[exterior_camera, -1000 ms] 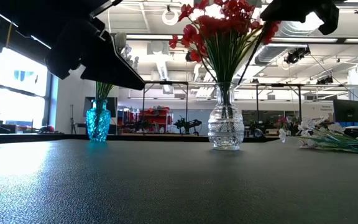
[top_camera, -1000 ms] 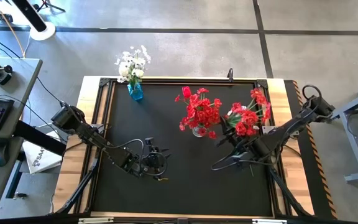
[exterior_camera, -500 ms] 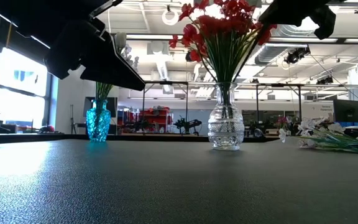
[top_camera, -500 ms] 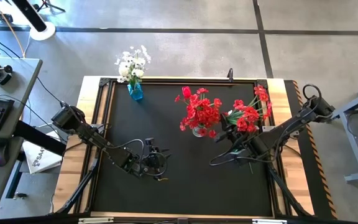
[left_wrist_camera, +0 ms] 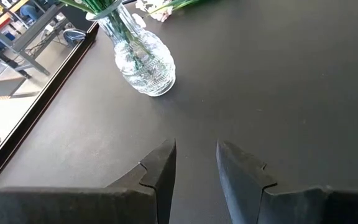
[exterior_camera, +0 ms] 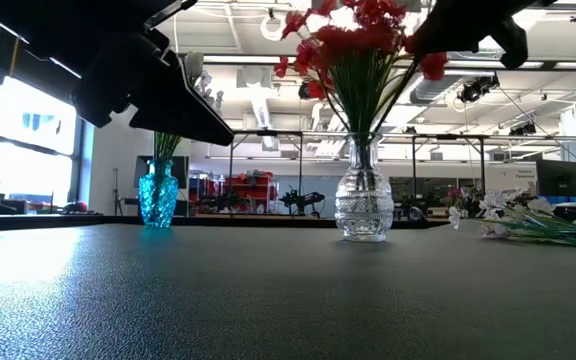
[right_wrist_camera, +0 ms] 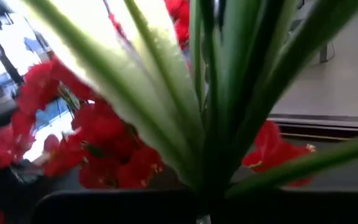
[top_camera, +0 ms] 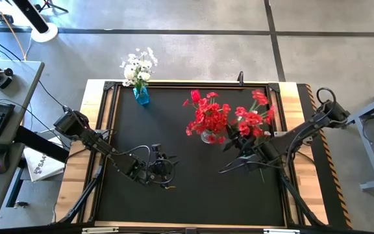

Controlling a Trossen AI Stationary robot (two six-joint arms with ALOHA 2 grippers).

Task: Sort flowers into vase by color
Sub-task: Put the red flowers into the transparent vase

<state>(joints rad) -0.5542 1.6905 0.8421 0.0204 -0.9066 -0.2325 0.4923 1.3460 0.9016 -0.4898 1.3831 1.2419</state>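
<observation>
The black table [top_camera: 193, 188] carries all task items. The left arm [top_camera: 96, 140] extends over the near-left area of the surface; the right arm [top_camera: 304, 133] reaches in from the right side.

The clear glass vase [exterior_camera: 364, 205] stands near the table centre and contains a bunch of red flowers [top_camera: 206, 117]. The blue vase [top_camera: 141, 95] stands at the far-left edge and contains white flowers [top_camera: 138, 65].

The right gripper [top_camera: 244, 151] sits just beside the clear glass vase, on its right. Its fingers are clenched on a red sprig bunch [top_camera: 253, 120], and the blossoms of this bunch are close to those already in the vase. In the right wrist view, green stems [right_wrist_camera: 210, 93] fill the frame directly ahead of the gripper.

The left gripper [left_wrist_camera: 194, 165] hovers above bare table, well apart from both vases. Its fingers [left_wrist_camera: 160, 171] stand partly apart and grasp nothing.

In the low view, loose white sprigs [exterior_camera: 538, 220] lie on the table at the right.
</observation>
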